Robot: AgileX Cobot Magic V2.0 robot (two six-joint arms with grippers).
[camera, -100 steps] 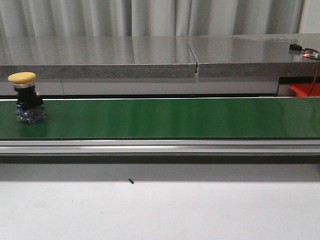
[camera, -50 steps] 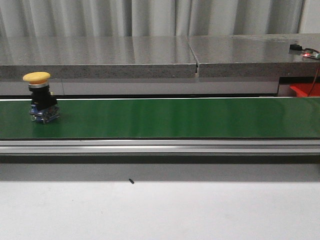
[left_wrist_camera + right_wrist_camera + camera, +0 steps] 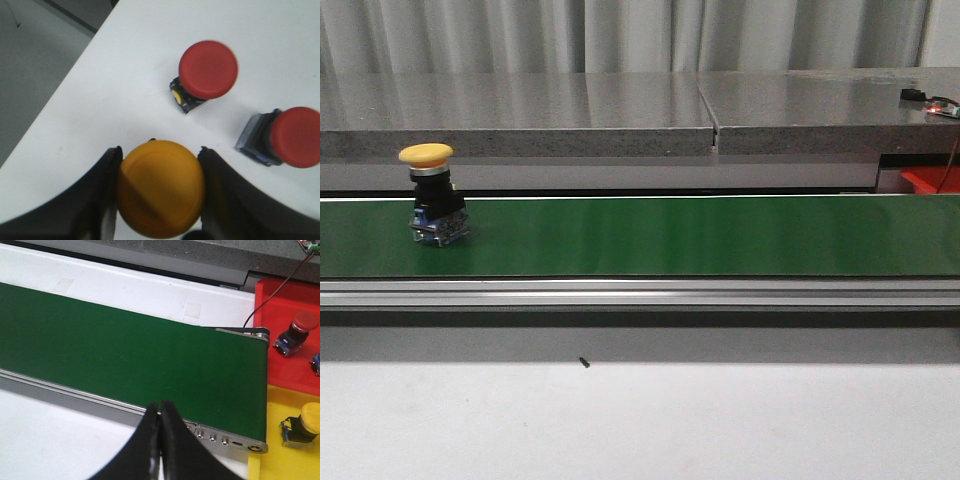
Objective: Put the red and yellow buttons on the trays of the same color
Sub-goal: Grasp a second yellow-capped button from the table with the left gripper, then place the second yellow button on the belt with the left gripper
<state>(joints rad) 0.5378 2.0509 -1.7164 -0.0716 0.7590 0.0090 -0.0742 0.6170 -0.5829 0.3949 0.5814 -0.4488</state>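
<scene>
In the left wrist view my left gripper (image 3: 160,151) is shut on a yellow button (image 3: 161,192), its fingers pressing both sides of the cap above a white table. Two red buttons (image 3: 206,72) (image 3: 287,137) lie on that table beyond it. Another yellow button (image 3: 432,195) stands upright on the green belt (image 3: 670,235) at the left. My right gripper (image 3: 160,405) is shut on nothing, over the belt's near rail. Past the belt's end, the red tray (image 3: 287,372) holds a red button (image 3: 296,330) and the yellow tray (image 3: 280,460) holds a yellow button (image 3: 305,425).
A grey stone counter (image 3: 620,110) runs behind the belt, with a small circuit board and wire (image 3: 938,105) at its right end. A white table (image 3: 640,420) lies in front of the conveyor. The table's edge (image 3: 55,107) drops off beside the left gripper.
The yellow button on the belt has travelled rightward along it. Nothing else in the front view has moved.
</scene>
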